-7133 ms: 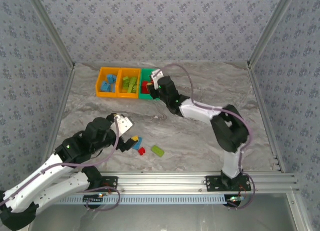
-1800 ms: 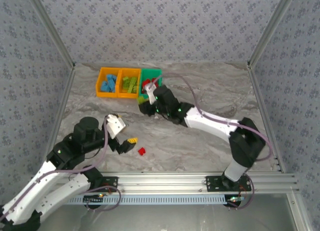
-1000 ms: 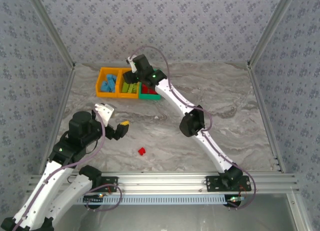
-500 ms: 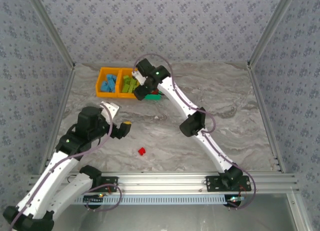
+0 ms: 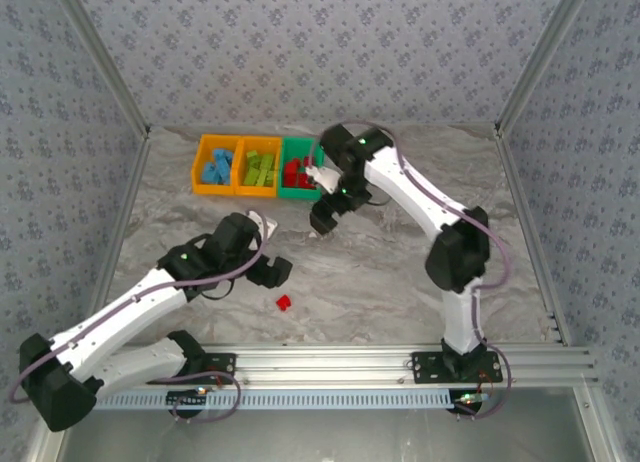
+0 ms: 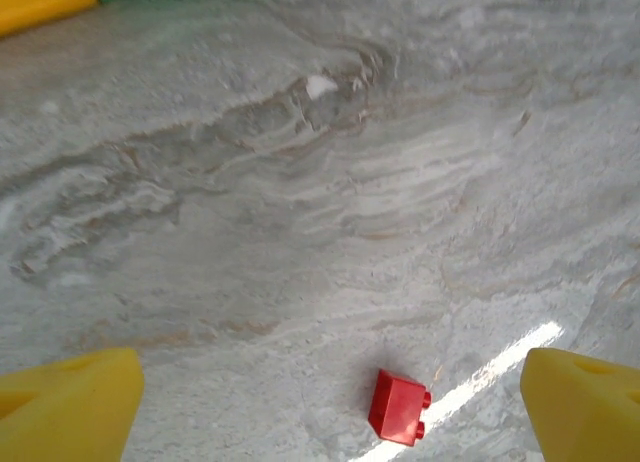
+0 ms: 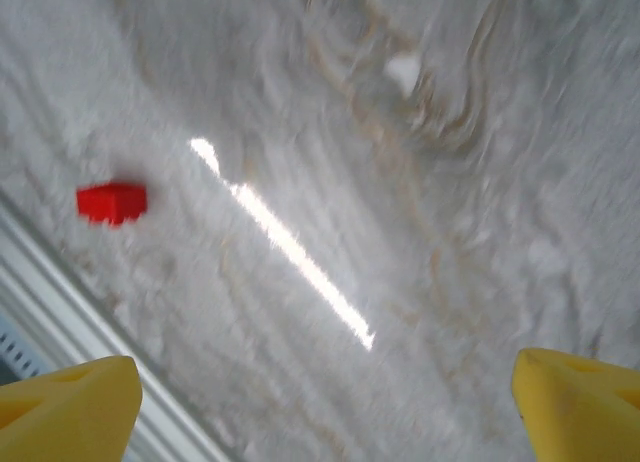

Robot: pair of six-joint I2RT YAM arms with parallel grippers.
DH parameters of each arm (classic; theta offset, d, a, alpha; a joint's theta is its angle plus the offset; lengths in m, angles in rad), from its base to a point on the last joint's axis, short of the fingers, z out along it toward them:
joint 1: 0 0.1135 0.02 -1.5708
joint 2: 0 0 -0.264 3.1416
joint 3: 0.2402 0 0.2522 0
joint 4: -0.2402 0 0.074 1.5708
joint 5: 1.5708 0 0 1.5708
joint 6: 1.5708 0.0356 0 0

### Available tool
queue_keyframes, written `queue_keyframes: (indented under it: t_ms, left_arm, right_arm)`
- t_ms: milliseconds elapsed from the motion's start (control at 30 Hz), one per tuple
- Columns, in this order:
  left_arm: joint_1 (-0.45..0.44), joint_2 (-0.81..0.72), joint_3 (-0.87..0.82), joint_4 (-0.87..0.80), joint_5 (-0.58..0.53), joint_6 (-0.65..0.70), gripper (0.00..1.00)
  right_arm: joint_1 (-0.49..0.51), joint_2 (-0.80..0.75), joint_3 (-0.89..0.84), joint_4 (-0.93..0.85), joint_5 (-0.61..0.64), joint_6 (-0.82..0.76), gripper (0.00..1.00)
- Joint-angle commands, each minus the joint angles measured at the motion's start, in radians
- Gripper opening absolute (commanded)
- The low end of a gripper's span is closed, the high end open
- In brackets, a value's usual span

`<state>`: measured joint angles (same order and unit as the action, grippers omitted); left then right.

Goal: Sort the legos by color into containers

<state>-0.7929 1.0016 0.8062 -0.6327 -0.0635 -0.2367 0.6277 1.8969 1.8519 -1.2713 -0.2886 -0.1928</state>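
The containers [image 5: 235, 191] sit in a row left of centre, high in the top view, and are loaded by colour: blue legos [image 5: 215, 168] in one orange bin, lime in the next, red in the green bin [image 5: 296, 193]. One red brick [image 5: 283, 303] lies alone on the table [image 5: 380, 282], so it is probably next. In the left wrist view the left jaws gape wide and empty, the brick low between them, nearer the right-hand pad [image 6: 585, 402]. The right jaws, also apart and empty, hang just below the green bin.
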Motion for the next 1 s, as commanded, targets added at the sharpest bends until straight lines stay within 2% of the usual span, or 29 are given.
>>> queue_keyframes:
  t_ms: [0,167,267,400,500,667,800,967]
  left_arm:
    - [-0.031,0.045,-0.049,0.046,0.006,-0.039,0.94]
    - [-0.079,0.121,-0.106,0.133,0.002,-0.044,0.9]
    - [-0.099,0.164,-0.125,0.17,-0.004,-0.051,0.84]
    - [-0.108,0.219,-0.141,0.217,0.022,-0.052,0.75]
    - [-0.113,0.269,-0.138,0.231,0.04,-0.051,0.7]
    - [-0.141,0.336,-0.139,0.22,0.051,-0.074,0.66]
    - [-0.171,0.379,-0.146,0.206,0.053,-0.11,0.56]
    - [-0.198,0.407,-0.144,0.198,0.022,-0.136,0.34]
  right_arm:
    - [-0.008,-0.172,-0.191,0.153,-0.088,0.026,1.0]
    - [0.023,-0.418,-0.507,0.396,-0.107,0.176,1.0]
    - [0.051,-0.551,-0.695,0.544,-0.105,0.289,1.0]
    - [0.074,-0.679,-0.853,0.629,-0.056,0.398,1.0]
    - [0.075,-0.738,-0.907,0.644,-0.047,0.44,1.0]
    - [0.078,-0.753,-0.915,0.619,-0.043,0.46,1.0]
    - [0.08,-0.743,-0.909,0.63,-0.046,0.463,1.0]
    - [0.08,-0.733,-0.896,0.641,-0.046,0.46,1.0]
